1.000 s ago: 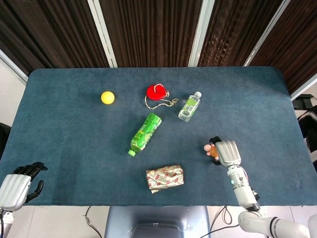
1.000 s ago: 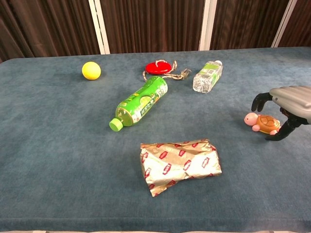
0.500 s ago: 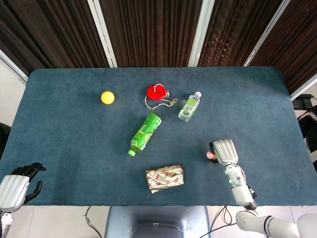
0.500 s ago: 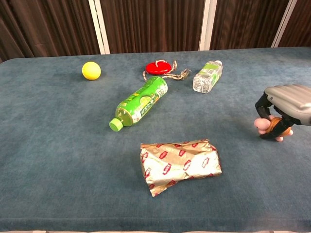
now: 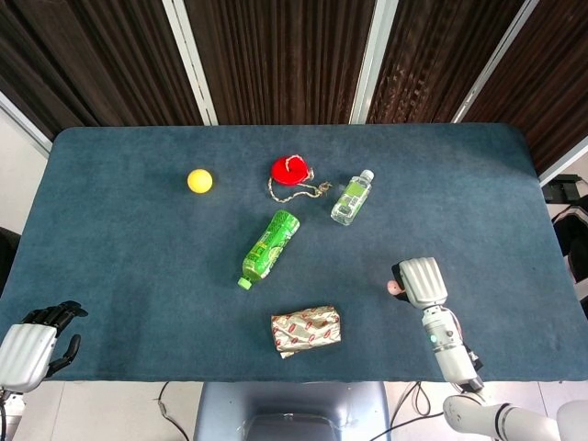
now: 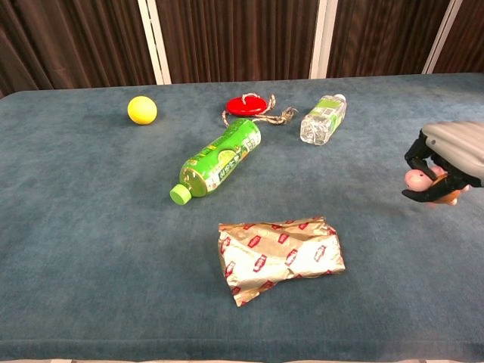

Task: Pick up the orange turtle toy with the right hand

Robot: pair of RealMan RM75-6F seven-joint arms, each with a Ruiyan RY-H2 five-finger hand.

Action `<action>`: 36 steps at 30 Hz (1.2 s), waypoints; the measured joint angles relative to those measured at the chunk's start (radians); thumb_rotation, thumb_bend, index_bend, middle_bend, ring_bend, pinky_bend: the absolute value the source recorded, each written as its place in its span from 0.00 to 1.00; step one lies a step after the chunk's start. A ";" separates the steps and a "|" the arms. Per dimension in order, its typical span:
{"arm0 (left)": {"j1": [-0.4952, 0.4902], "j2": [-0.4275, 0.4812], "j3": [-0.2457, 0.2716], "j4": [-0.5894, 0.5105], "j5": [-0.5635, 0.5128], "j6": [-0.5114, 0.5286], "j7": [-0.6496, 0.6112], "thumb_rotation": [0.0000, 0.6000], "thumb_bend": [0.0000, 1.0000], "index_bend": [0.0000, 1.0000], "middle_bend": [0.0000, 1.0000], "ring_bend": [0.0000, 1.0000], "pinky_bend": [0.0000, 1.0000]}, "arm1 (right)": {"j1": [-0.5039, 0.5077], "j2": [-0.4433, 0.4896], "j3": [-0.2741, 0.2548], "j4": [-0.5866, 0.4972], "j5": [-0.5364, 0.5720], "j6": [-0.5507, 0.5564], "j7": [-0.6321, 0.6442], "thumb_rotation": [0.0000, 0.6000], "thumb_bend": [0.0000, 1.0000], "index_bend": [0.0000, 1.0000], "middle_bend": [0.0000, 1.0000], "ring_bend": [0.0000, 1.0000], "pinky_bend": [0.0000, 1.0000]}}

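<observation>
The orange turtle toy (image 6: 420,181), with its pink head showing, is held in my right hand (image 6: 446,162) at the right of the chest view, lifted a little off the blue table (image 6: 98,227). Dark fingers wrap around it. From the head view only the turtle's pink head (image 5: 395,288) peeks out left of my right hand (image 5: 421,282). My left hand (image 5: 32,347) hangs off the table's near left corner, holding nothing, its fingers loosely curled.
A crumpled foil snack bag (image 6: 281,252) lies left of the right hand. Farther back are a green bottle (image 6: 218,161), a clear bottle (image 6: 322,119), a red disc with rope (image 6: 250,105) and a yellow ball (image 6: 142,110).
My right hand closed its fingers around the turtle, which had been lying on the table, and raised it slightly while drifting right. The left hand stayed put.
</observation>
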 measured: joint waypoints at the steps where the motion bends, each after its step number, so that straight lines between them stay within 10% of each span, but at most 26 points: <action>1: 0.000 0.000 0.000 0.000 -0.001 0.000 -0.001 1.00 0.49 0.35 0.28 0.33 0.38 | -0.002 0.008 -0.002 -0.007 -0.008 -0.001 0.029 1.00 0.36 0.85 0.81 1.00 1.00; 8: 0.000 0.001 0.001 0.004 0.003 0.001 -0.007 1.00 0.49 0.35 0.28 0.33 0.38 | -0.014 0.115 -0.023 -0.126 -0.055 -0.024 0.188 1.00 0.16 0.38 0.44 0.97 0.99; 16: 0.000 0.000 0.001 -0.001 0.001 -0.002 0.001 1.00 0.49 0.35 0.28 0.33 0.38 | -0.033 0.220 -0.041 -0.238 -0.060 -0.049 0.200 1.00 0.05 0.14 0.34 0.93 0.94; 36: -0.009 -0.005 0.002 -0.002 0.004 -0.015 0.015 1.00 0.49 0.35 0.28 0.33 0.38 | -0.124 0.365 -0.045 -0.344 -0.034 0.027 0.138 1.00 0.00 0.00 0.13 0.70 0.81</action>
